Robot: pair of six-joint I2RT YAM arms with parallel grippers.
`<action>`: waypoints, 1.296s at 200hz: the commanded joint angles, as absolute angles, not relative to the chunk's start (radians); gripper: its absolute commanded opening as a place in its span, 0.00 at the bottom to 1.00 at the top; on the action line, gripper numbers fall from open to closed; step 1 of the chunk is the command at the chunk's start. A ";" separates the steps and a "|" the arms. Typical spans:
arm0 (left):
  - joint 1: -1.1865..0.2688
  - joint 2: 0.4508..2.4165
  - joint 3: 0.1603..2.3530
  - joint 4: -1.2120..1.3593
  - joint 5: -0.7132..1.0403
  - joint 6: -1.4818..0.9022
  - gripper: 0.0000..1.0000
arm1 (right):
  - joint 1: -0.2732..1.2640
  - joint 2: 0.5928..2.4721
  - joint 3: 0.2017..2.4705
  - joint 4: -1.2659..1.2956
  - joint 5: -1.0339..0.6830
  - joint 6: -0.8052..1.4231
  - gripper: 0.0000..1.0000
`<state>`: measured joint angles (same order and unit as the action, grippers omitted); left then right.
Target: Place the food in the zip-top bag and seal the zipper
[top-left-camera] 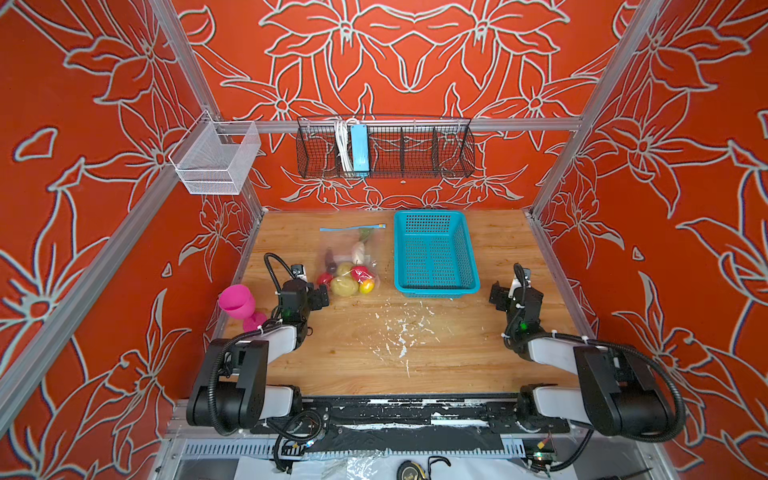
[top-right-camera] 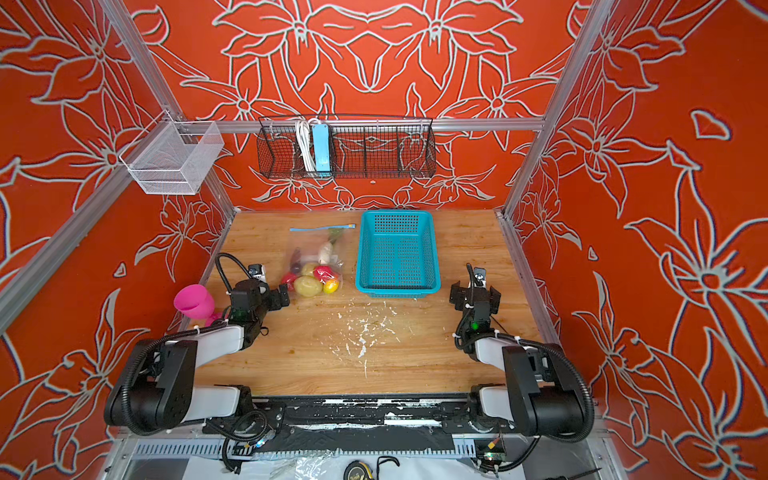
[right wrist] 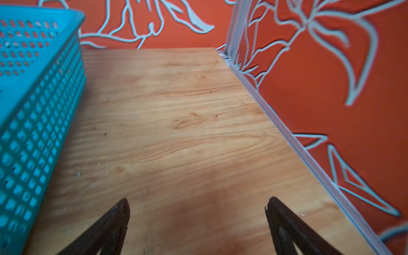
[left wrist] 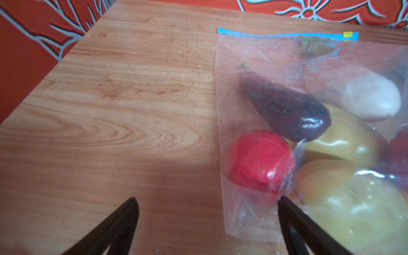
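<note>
Food [left wrist: 262,163] inside flat zip-top bag [left wrist: 242,55], left pincer [left wrist: 207,199] agape at its corner

Both arms same build. left arm [top-left-camera: 237,374] / right arm [top-left-camera: 602,374]: black boxy joint housings, white link covers [top-left-camera: 282,334]. Black corrugated conduit [top-left-camera: 212,386] runs along each, tied down with white zip ties [top-left-camera: 260,330]. Green LED [top-left-camera: 286,310] lit on each wrist. left gripper [left wrist: 207,198] and right gripper [right wrist: 198,198]: plain black fingers, tapering to points.
</note>
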<state>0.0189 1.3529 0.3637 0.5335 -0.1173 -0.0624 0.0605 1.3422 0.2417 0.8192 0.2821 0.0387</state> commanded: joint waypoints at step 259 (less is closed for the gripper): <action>0.022 1.350 0.380 0.557 -0.107 -0.046 0.97 | 0.055 1.414 0.327 0.793 0.146 -0.008 0.98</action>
